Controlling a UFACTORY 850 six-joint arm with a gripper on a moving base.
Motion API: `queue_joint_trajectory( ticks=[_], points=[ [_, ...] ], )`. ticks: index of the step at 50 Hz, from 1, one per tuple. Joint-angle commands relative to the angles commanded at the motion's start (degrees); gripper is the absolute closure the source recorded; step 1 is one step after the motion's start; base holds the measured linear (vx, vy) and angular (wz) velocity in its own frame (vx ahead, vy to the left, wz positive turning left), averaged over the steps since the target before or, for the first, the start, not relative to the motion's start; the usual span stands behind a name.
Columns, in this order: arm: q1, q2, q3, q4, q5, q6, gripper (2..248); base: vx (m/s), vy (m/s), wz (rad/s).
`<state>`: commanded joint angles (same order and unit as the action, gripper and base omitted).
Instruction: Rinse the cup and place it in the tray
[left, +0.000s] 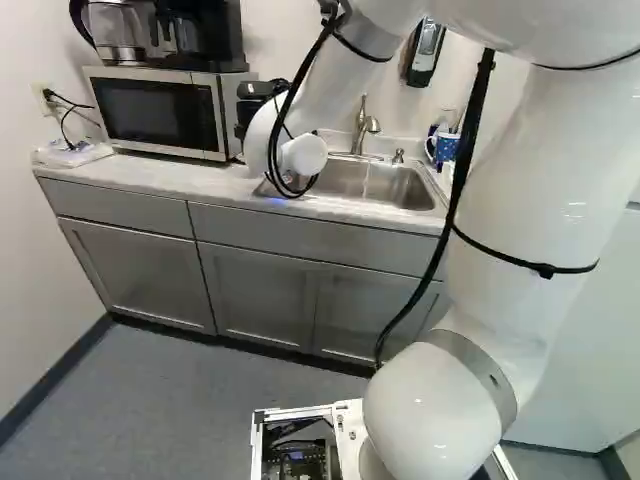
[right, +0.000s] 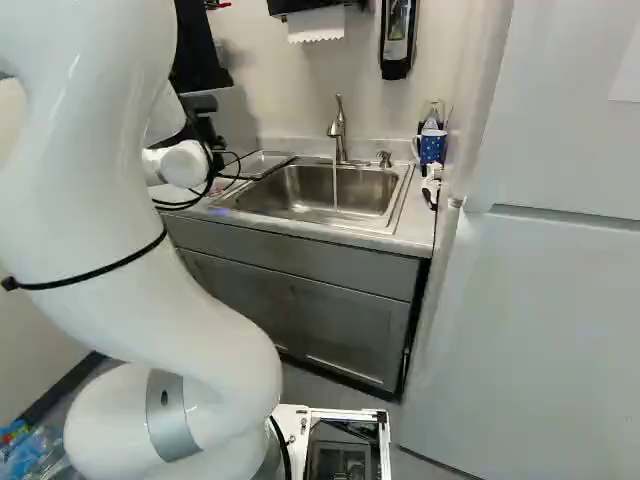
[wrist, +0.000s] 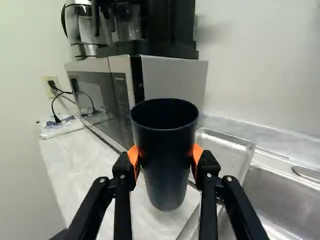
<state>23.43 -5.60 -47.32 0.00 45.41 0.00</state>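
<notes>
Pale counter (wrist: 75, 165) below, reaching back past sink and tray to the wall. Nearest, grips the black cup (wrist: 165, 152) from two sides with the hand (wrist: 165, 156), spread only as wide as the cup itself, orange pads (wrist: 133, 156) against the sides around mid-height. Keeps the cup roughly upright, mouth up, directly between the fingertips, with rim above the pads and base below. Could lose hold if wet, probably because of smooth, tapering walls; could also swivel about the pads on catching a low edge. Just past the cup, and partly hidden by it and the hand, shows the shallow metal tray (wrist: 225, 150); risks knocking its raised rim with the cup's base if brought across too low, or tipping the cup if released half over that rim. Next to the tray, the sink (right: 328, 192), with water (right: 335, 190) running from the tap (right: 337, 125). Cannot tell whether rinsed; if unrinsed, risks skipping a step by heading straight for the tray, and if rinsed, may drip on the counter. Farther back, microwave (wrist: 172, 82) and coffee maker (wrist: 162, 27) on top, near enough to scrape with a wide swing; last, plain wall (wrist: 250, 60).
</notes>
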Motion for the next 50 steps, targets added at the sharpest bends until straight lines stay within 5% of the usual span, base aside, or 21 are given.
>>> queue_joint_trajectory(
  ticks=[50],
  points=[
    [-7.91, 6.43, 4.22, 0.0, -2.26, 0.0, 129, 0.0, 0.0, 0.0]
  ],
)
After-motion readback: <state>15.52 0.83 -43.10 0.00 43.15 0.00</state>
